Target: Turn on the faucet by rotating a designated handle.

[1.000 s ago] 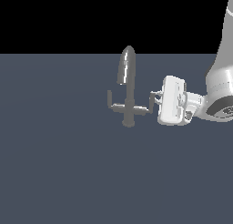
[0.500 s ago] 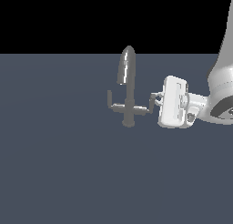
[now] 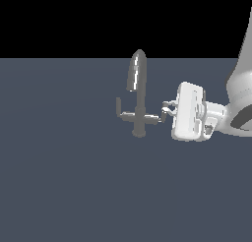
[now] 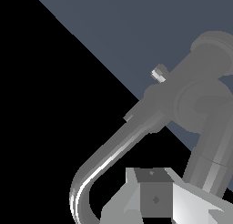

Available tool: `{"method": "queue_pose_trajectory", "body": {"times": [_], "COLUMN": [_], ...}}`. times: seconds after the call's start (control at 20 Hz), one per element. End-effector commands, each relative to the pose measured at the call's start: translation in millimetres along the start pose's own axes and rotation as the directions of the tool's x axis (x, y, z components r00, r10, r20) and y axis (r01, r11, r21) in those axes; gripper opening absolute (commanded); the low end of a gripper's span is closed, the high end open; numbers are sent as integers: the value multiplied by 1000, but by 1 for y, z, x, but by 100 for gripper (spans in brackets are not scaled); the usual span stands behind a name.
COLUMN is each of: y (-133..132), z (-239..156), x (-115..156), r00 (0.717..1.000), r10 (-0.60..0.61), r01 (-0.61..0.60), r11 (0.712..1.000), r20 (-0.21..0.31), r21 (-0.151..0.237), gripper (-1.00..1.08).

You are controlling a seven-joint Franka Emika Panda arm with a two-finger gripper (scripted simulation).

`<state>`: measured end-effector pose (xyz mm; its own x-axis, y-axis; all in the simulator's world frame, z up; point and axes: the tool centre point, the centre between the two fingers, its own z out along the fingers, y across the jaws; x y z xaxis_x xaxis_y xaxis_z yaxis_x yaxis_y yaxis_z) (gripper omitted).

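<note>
Handle (image 3: 153, 118) slants up, partly tipped, by gripper (image 3: 166, 111) on exterior view's right.

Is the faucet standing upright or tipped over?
Upright: the faucet stands on its round base, arched spout rising straight, levers sticking out sideways.

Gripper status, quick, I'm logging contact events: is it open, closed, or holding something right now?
Gripper: its fingertips sit at the tip of the faucet's handle, but open or shut cannot be told from these views.
</note>
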<state>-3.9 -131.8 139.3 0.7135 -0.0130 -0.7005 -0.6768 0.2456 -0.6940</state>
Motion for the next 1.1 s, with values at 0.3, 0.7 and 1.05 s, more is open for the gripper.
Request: {"method": "queue_pose_trajectory", "body": {"times": [0.3,0.7,1.05], "y": [30,45,83], "z": [0,0,-6], "x": [-15,-12,1], "r00": [1000,1000,1000], "r10": [7,-10,5], "r01": [-7,10,-5], "r11": [1000,1000,1000], "r20": [9,11,10], "r21": [0,-3,-1], "gripper": [-100,-100,-100]}}
